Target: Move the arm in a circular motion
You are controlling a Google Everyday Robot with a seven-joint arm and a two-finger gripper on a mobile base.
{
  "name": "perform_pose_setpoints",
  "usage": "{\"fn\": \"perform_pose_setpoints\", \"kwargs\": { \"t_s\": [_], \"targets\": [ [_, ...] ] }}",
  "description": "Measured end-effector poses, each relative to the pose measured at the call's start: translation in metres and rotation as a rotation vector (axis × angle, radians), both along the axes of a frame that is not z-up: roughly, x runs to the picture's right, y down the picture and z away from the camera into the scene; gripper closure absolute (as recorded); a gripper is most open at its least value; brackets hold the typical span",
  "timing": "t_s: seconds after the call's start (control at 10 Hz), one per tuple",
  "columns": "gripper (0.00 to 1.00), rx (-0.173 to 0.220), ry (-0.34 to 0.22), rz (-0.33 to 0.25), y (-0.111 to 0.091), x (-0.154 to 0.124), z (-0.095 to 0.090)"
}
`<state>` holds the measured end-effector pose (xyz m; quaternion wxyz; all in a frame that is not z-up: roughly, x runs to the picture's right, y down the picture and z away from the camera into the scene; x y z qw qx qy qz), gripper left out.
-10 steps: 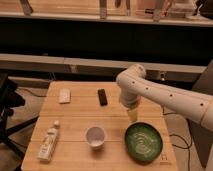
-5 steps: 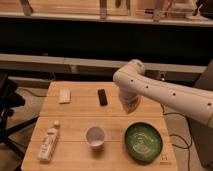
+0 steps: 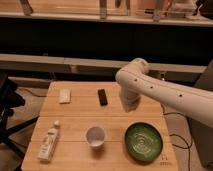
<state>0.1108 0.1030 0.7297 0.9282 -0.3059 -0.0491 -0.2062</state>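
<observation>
The arm (image 3: 165, 92) is large, glossy and white, with small dark screw dots. It reaches in from the right edge over the wooden table (image 3: 75, 120). Its bulbous joint (image 3: 132, 74) sits above the table's back right part, and a short segment hangs down from it. The gripper (image 3: 130, 104) is at the low end of that segment, above the table between the black bar (image 3: 102, 96) and the green bowl (image 3: 143, 141). It holds nothing that I can see.
On the table are a white cup (image 3: 95, 136) at front centre, a white bottle (image 3: 48, 142) lying at the front left and a small white packet (image 3: 64, 95) at the back left. A dark chair (image 3: 7, 107) stands left of the table and shelving runs behind.
The arm's low end with the gripper has lifted slightly, away from the green bowl. The objects on the table have not moved.
</observation>
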Motion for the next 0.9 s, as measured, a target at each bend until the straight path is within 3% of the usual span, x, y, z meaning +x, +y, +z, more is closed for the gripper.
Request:
{"fn": "perform_pose_setpoints", "kwargs": {
  "t_s": [0.3,0.9],
  "targets": [
    [1.0,0.021,-0.018,-0.004,-0.011,-0.009,-0.004],
    [1.0,0.035,-0.032,-0.014,-0.027,-0.041,0.012]
  ]
}}
